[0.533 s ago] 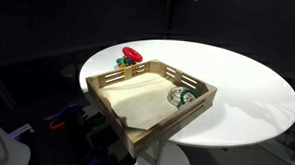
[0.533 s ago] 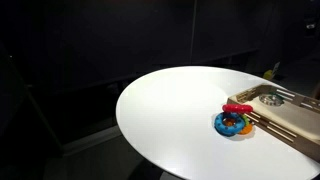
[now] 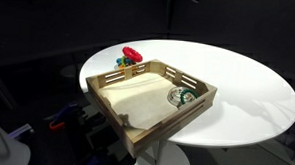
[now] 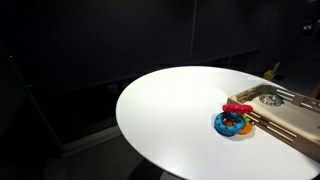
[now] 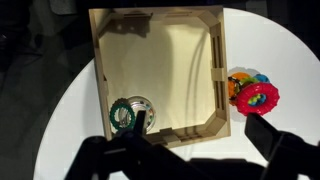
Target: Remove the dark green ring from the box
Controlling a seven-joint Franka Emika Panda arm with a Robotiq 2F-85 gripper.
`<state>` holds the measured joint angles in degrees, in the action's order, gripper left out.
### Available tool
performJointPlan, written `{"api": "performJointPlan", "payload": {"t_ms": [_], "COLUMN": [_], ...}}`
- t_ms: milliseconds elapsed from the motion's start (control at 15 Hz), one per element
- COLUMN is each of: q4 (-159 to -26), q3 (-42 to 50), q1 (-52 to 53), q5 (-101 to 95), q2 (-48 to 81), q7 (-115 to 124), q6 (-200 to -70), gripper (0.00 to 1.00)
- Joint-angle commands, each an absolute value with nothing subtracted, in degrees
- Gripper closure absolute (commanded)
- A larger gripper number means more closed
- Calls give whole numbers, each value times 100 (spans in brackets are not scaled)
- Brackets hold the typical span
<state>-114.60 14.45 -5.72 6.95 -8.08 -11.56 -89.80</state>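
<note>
The dark green ring [image 5: 121,114] lies in the near left corner of the wooden box [image 5: 221,60] in the wrist view, against a clear ring with coloured beads [image 5: 140,106]. In an exterior view the ring [image 3: 184,95] sits in the box [image 3: 116,109] by its right wall. My gripper [image 5: 202,128] shows in the wrist view as dark fingers. It is open and empty, above the box's near edge. Its left finger is high above the box.
The box stands on a round white table [image 3: 247,87], [image 4: 170,110]. A stack of colourful toy rings [image 5: 253,94] with a red one on top lies outside the box, seen in both exterior views [image 3: 130,58], [image 4: 232,122]. The surroundings are dark.
</note>
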Motion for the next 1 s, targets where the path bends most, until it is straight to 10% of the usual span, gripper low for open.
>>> {"api": "performJointPlan", "payload": {"t_ms": [0,933], "q4": [-11703,-13194], "q3": [1200,988], "q1": [-654,-724], "q5": [570,-309], "q2": [-878,-647], "q7": [-1115,-800], "q6": [-9481,-11785], "gripper": [0,0]}}
